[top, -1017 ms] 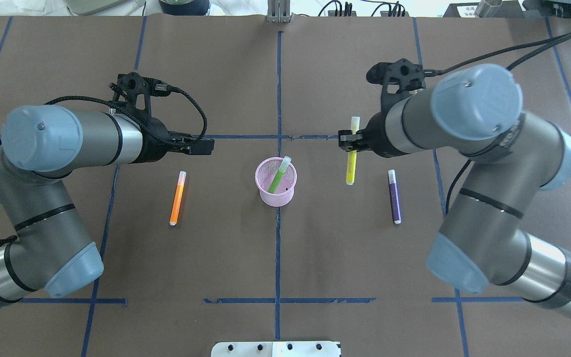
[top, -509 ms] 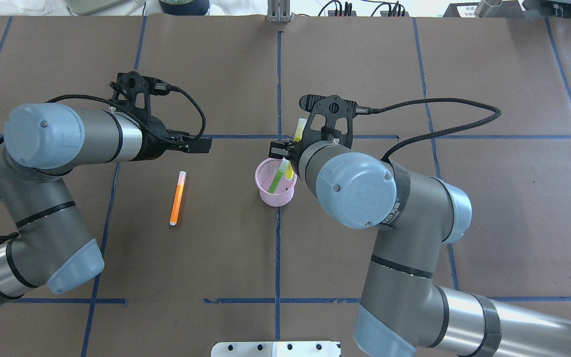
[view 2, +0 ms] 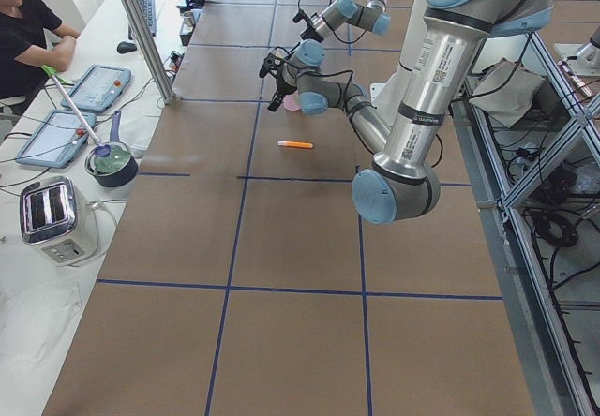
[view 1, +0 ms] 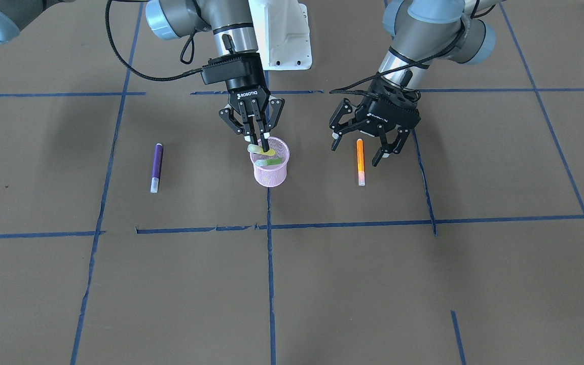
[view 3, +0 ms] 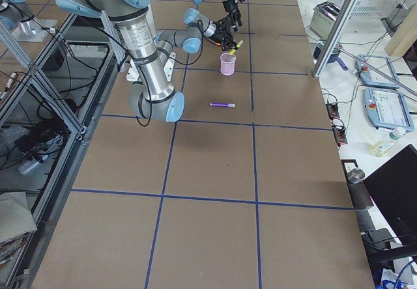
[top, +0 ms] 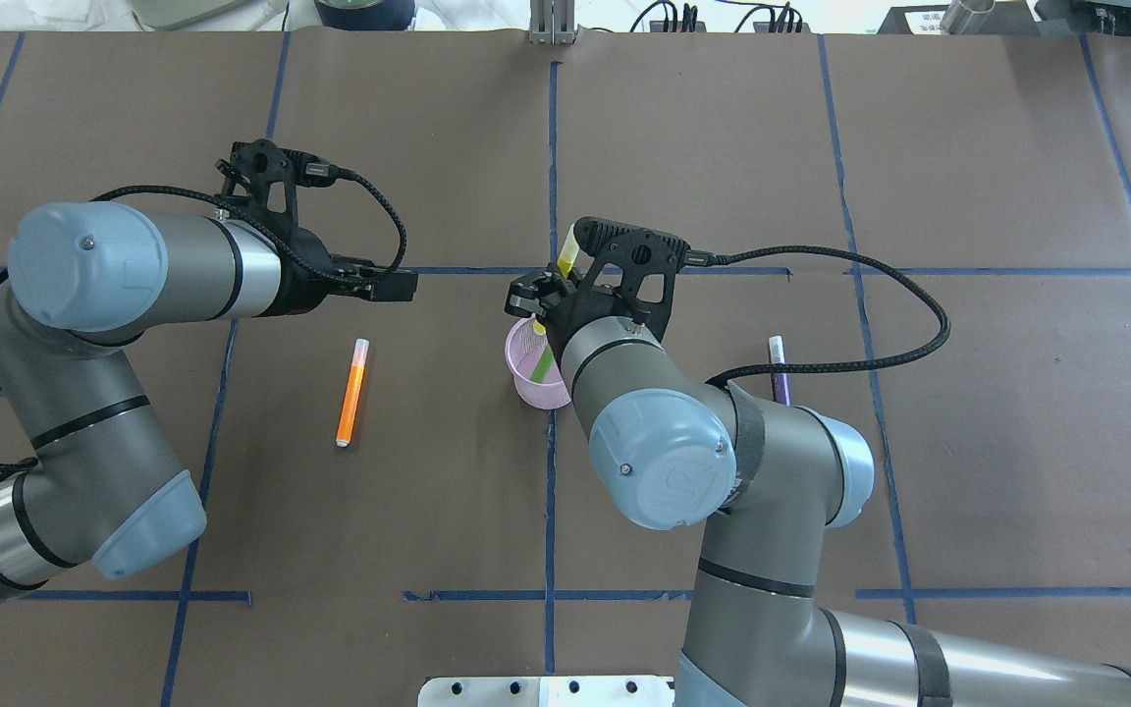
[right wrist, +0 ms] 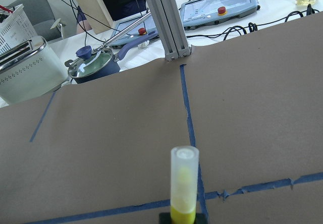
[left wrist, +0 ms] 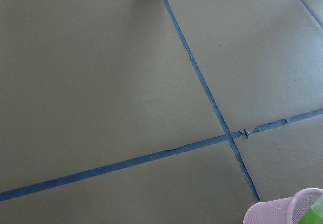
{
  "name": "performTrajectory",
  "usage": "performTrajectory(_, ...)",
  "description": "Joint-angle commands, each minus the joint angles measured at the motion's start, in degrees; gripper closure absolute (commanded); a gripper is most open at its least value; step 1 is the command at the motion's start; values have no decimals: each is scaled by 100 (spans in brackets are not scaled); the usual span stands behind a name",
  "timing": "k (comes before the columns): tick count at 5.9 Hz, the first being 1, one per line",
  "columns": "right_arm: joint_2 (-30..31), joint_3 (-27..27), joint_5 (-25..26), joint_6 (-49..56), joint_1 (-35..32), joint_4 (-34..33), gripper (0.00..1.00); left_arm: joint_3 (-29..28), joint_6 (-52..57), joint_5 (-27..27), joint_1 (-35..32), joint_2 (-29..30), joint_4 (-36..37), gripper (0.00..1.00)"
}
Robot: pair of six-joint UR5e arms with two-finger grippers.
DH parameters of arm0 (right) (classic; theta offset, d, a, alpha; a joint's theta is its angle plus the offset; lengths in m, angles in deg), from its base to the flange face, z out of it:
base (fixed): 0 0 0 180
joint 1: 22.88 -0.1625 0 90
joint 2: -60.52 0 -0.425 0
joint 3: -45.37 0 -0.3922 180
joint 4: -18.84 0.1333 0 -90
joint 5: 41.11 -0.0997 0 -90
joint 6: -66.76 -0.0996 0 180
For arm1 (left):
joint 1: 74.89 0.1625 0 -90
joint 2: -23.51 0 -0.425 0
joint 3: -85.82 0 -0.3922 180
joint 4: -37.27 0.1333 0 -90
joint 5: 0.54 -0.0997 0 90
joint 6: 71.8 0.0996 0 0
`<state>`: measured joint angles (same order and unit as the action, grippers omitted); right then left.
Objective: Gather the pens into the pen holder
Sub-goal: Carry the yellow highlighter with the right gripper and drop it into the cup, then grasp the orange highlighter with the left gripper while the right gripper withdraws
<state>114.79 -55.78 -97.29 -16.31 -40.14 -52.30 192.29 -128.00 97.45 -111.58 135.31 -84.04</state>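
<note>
Exterior front-facing shows us the right tool pinching a yellow marker pen, its end seemingly inside the pink wire-mesh pen holder beside a green marker pen; our left tool hangs spread near the orange marker pen on the table.

Bright, even overhead light, soft shadows, mostly sharp.

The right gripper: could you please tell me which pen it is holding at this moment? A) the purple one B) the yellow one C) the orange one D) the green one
B: the right gripper is shut on the yellow pen above the pen holder; the orange pen and purple pen lie ungripped.
</note>
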Motion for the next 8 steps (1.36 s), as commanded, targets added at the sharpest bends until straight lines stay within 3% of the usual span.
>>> performTrajectory(1,127,52,64,124,178,47,77,6,4,0,-14,0,2,0)
performTrajectory(2,136,34,99,116,266,56,1,6,-4,0,-14,9,2,0)
performTrajectory(4,275,-254,55,177,224,12,0,-29,13,218,12,-191,36,0)
performTrajectory(5,738,-787,29,195,206,21,0,-169,48,489,4,-254,176,0)
performTrajectory(6,995,-984,-58,195,145,47,0,-205,48,744,13,-246,586,0)
performTrajectory(7,1058,-1047,-512,187,-134,56,0,-205,118,947,21,-211,999,0)
performTrajectory(8,1546,-1352,-1264,187,-476,47,0,-205,449,1193,-13,-150,1473,0)
